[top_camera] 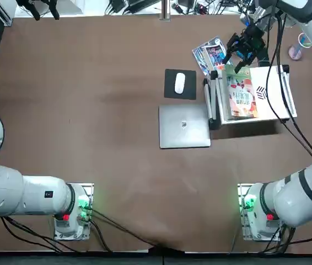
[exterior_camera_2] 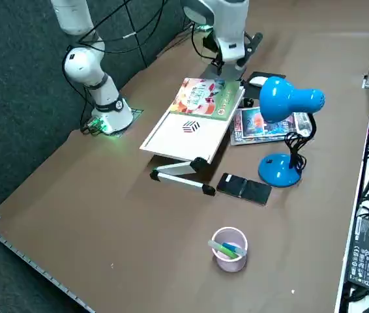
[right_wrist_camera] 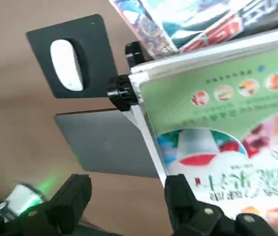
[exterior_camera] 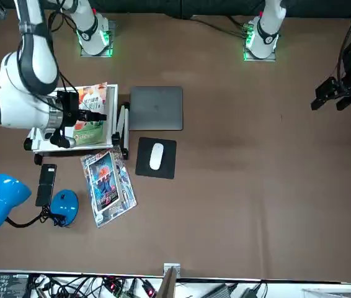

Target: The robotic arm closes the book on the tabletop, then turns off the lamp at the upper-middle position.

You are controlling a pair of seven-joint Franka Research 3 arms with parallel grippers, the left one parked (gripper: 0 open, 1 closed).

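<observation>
The book (top_camera: 240, 94) lies closed, green-and-red cover up, on a white tilted stand (top_camera: 272, 91); it also shows as the book (exterior_camera_2: 205, 98) and the book (right_wrist_camera: 227, 128). My right gripper (top_camera: 240, 52) hovers over the book's far end, open, with nothing between its fingers (right_wrist_camera: 178, 189). From across the table the gripper (exterior_camera: 95, 112) hangs just above the cover (exterior_camera: 92, 118). The lamp has a round blue base (exterior_camera: 64, 205), a blue head (exterior_camera_2: 289, 98) and a thin black neck. It stands beyond the stand, apart from the gripper.
A grey laptop (top_camera: 184, 127) and a white mouse (top_camera: 179, 83) on a black pad lie left of the stand. A glossy magazine (exterior_camera: 107, 186) lies beside the lamp, a black phone (exterior_camera_2: 244, 188) next to its base. A pinkish cup (exterior_camera_2: 229, 250) stands at the far right.
</observation>
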